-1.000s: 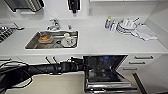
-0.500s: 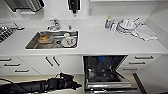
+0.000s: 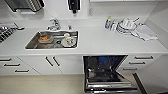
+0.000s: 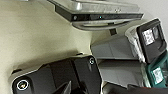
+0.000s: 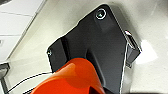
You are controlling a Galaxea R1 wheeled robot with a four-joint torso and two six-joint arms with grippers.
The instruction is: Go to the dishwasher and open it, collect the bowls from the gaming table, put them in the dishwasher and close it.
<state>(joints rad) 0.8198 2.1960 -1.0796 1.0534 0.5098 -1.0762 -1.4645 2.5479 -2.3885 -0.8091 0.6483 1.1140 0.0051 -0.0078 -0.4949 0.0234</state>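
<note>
The dishwasher (image 3: pixel 107 75) stands open under the white counter, its door lowered toward me and the dark racks showing. A blue bowl (image 3: pixel 103 60) sits in the rack at the back. An orange-red bowl (image 5: pixel 72 77) hangs above the pale floor in the right wrist view, close against the robot's dark plate, so the right gripper looks shut on it. The left wrist view takes in the dishwasher's lowered door (image 4: pixel 100 11) from its edge, with the bar handle below it. The gaming table is out of view.
A steel sink (image 3: pixel 32 43) holds an orange-brown dish (image 3: pixel 45 38) and white crockery. Stacked plates (image 3: pixel 126 25), bottles (image 3: pixel 108 23) and a cloth (image 3: pixel 146 32) lie on the counter. White drawers flank the dishwasher. Waste bins (image 4: pixel 150 40) stand beside the door.
The left arm, which reached in low from the left toward the dishwasher, has dropped back out of the head view. The dishwasher stays open.
</note>
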